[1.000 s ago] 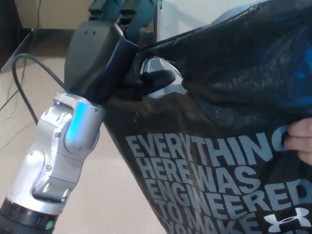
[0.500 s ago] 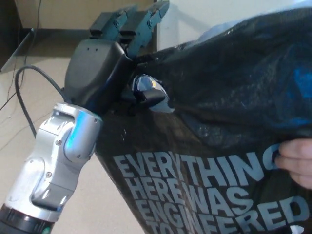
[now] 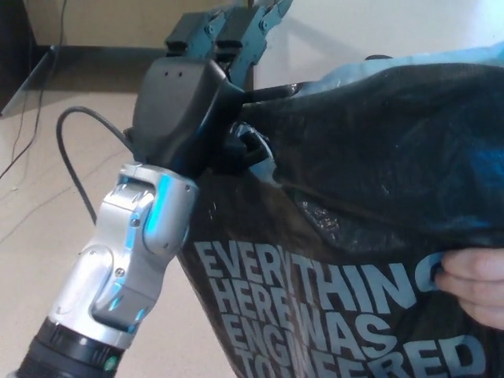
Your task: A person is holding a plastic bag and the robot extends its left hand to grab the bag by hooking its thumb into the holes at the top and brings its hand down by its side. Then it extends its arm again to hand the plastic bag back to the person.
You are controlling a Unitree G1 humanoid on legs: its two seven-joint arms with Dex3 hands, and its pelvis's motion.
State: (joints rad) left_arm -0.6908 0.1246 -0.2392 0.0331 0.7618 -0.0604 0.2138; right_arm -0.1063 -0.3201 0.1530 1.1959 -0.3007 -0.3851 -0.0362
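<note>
I am holding my left hand [image 3: 206, 102] raised, its two fingers [image 3: 240, 27] extended upward and its thumb [image 3: 246, 150] hooking into the top of the black plastic bag [image 3: 370, 205]. A person's hand [image 3: 472, 283] is gripping the bag's right edge.

A pale beige floor [image 3: 31, 197] is filling the left side of the view, catching soft, even light. Thin dark cables [image 3: 20, 146] are trailing across it near the left edge. A dark baseboard [image 3: 102, 53] is running along the foot of a tan wall [image 3: 110, 20] at the top. A dark piece of furniture [image 3: 14, 55] is standing in the upper left corner. A white wall [image 3: 378, 27] is showing at the upper right.
</note>
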